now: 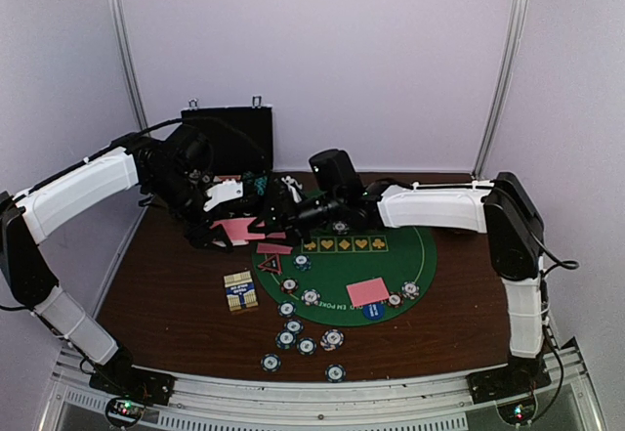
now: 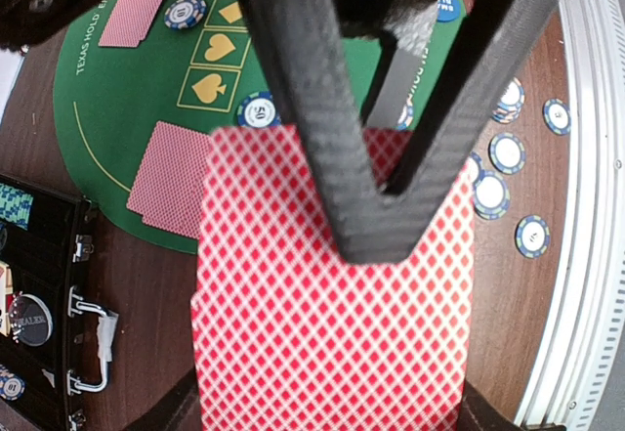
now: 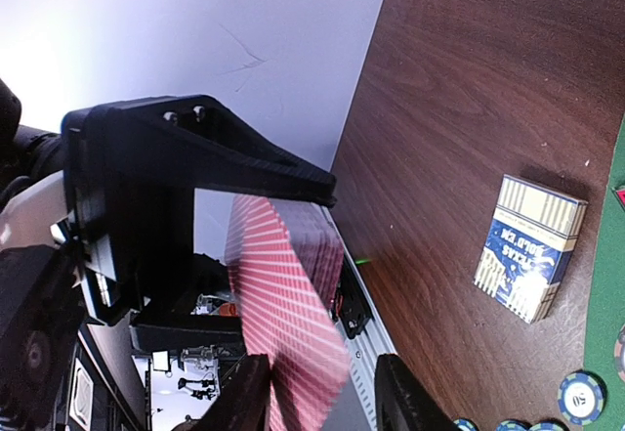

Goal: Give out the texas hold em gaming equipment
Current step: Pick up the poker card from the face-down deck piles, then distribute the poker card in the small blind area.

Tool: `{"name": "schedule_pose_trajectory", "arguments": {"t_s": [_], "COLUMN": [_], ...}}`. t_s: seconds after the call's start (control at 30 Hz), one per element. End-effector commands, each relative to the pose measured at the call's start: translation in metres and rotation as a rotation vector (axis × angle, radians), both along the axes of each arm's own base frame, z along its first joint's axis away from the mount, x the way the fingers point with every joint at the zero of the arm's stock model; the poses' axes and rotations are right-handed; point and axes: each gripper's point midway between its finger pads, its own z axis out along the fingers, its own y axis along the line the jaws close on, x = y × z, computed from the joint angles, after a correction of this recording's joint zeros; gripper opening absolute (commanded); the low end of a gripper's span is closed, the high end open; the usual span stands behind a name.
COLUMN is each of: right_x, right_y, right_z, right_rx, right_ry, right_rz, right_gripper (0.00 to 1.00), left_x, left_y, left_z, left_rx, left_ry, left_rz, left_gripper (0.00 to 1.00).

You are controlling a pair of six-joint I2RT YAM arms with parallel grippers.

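Table: brown top, green felt mat centre-right.
Left gripper: fingers clamped on red-backed cards, held over the mat's left edge.
Right gripper: close beside that stack; its fingers are open; you can't tell whether they're moving.
Your obstacles: black case just behind both grippers, card box left of mat.
On mat: card pile, triangle.
Loose chips: near front edge.

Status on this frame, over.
Left gripper shut on pink-red-backed playing cards, held aloft. Right gripper open, straddling the same cards. Green mat below carries dealt cards and chips.
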Motion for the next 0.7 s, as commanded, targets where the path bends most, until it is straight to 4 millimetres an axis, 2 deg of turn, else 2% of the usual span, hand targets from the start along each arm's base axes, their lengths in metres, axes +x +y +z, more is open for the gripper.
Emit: {"name": "schedule_pose_trajectory", "arguments": {"t_s": [0.0, 0.13, 0.27, 0.47, 0.57, 0.67], "right_x": [-0.004, -0.007, -0.01, -0.008, -0.003, 0.004], "right_y": [-0.011, -0.011, -0.011, -0.019, -0.032, -0.055], "right_z": [0.036, 0.05, 0.049, 0.048, 0.051, 0.052], "right_rx": [0.049, 0.103, 0.112, 0.116, 0.12, 0.115], "right_ry": [-0.024, -0.005, 0.015, 0.035, 0.04, 0.047], "right_rz": [-0.023, -0.029, -0.025, -0.034, -0.055, -0.092], "right_gripper": [0.36, 0.23, 0.12, 0.02, 0.0, 0.0], "left_x": [0.006, 0.007, 0.008, 0.008, 0.008, 0.008], "left_y": [-0.006, -0.007, -0.005, -0.003, -0.002, -0.001], "left_z": [0.015, 0.014, 0.012, 0.01, 0.009, 0.007], "left_rx": [-0.043, -0.039, -0.029, -0.017, -0.009, -0.003], "left_ry": [-0.035, -0.035, -0.039, -0.042, -0.048, -0.048], "left_rz": [-0.004, -0.004, -0.003, -0.004, -0.006, -0.005], "left_gripper": [0.07, 0.07, 0.06, 0.06, 0.06, 0.06]}}
